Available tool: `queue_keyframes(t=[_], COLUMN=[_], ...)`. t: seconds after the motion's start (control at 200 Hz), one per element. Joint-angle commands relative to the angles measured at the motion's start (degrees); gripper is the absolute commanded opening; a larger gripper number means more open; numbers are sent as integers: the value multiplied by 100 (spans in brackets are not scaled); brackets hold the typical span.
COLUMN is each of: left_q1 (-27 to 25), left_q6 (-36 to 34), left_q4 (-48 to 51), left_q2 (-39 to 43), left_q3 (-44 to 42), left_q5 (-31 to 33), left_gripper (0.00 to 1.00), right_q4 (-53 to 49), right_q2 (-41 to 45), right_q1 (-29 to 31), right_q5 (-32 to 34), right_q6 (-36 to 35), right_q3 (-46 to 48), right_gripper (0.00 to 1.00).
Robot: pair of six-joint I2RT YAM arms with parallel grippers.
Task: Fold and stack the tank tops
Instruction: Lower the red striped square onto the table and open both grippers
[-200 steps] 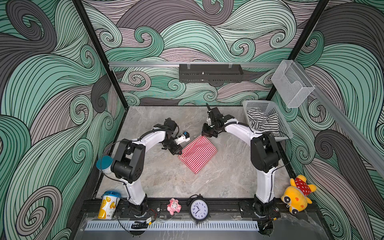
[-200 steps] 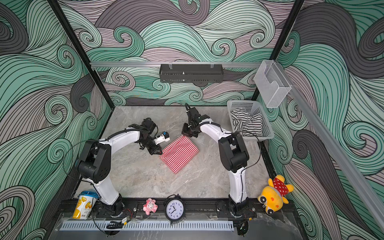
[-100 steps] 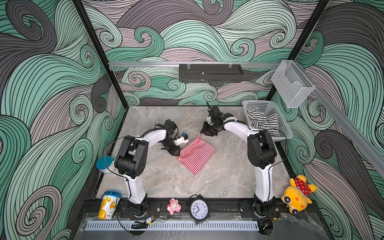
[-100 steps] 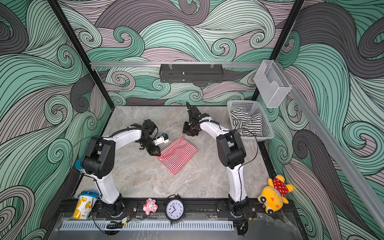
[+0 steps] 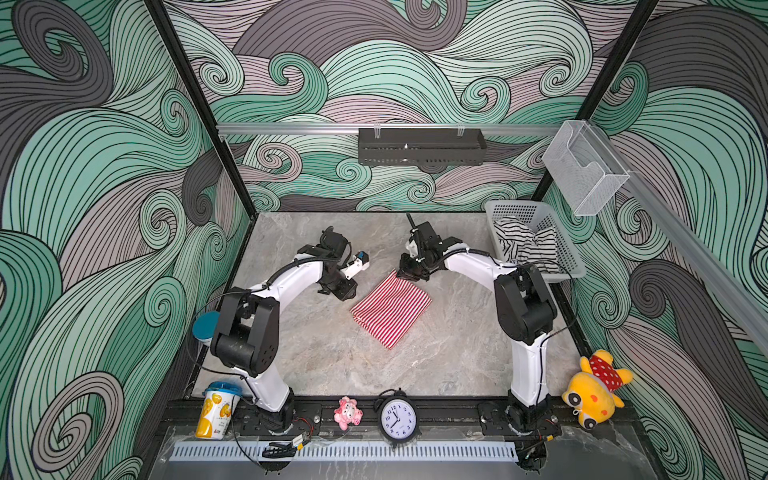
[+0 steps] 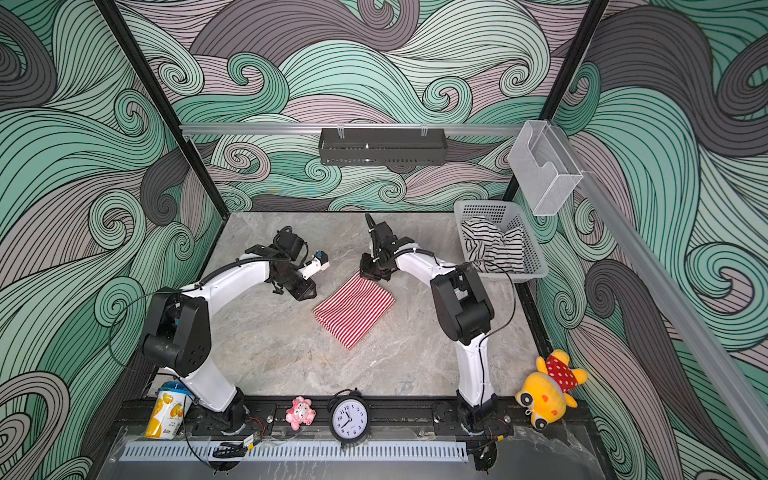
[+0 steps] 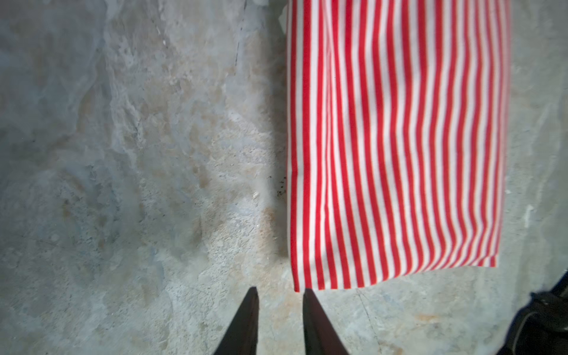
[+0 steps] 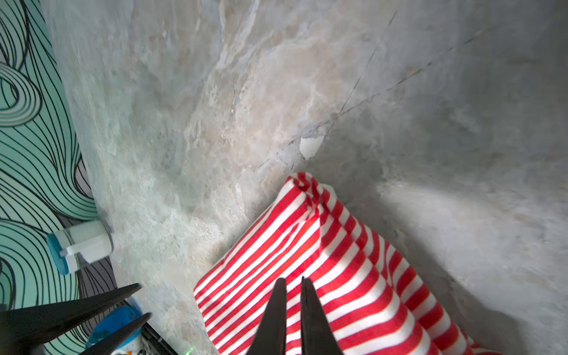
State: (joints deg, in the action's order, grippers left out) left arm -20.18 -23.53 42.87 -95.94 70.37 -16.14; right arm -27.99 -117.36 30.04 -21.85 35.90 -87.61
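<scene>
A: Progress?
B: Roughly halfway, I'd judge. The red-and-white tank top (image 5: 390,309) lies folded in a flat rectangle mid-table (image 5: 324,357).
A: Second one?
B: The black-and-white tank top (image 5: 523,245) sits crumpled in the white basket (image 5: 570,266) at the far right. Not folded, not stacked.
A: Grippers?
B: The left gripper (image 7: 279,290) is narrowly parted and empty, just beside a corner of the red top. The right gripper (image 8: 292,279) is almost closed over its far corner; can't tell whether it pinches fabric.
A: Remaining?
B: Fetch the black one, fold it, stack it on the red one.
</scene>
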Motion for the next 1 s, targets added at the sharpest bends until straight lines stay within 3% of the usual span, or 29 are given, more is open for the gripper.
queue_keyframes(t=[0.0, 0.24, 0.46, 0.621, 0.786, 0.911, 0.996], left_q1=[-353, -966, -1166, -1225, -1192, -1110, -971], left_q6=[11, 150, 286, 335, 377, 394, 359], left_q4=[230, 166, -18, -73, -83, -99, -31], left_q2=[39, -642, -796, -1018, -1243, -1345, -1425], left_q3=[100, 127, -191, -254, -216, -154, -40], left_q5=[-581, -399, -227, 326, 886, 1258, 1356], left_gripper=[28, 28, 27, 27, 25, 25, 25], right_q4=[264, 276, 243, 320, 615, 714, 921], right_q2=[48, -514, -1003, -1324, -830, -257, 95], right_q1=[-33, -68, -148, -340, -285, -262, -223], right_q5=[-153, -416, -423, -591, -680, -577, -501], right_q6=[-6, 74, 80, 117, 123, 128, 120], right_q3=[62, -412, -820, -1147, -719, -77, 350], right_gripper=[10, 10, 10, 11, 17, 31, 36])
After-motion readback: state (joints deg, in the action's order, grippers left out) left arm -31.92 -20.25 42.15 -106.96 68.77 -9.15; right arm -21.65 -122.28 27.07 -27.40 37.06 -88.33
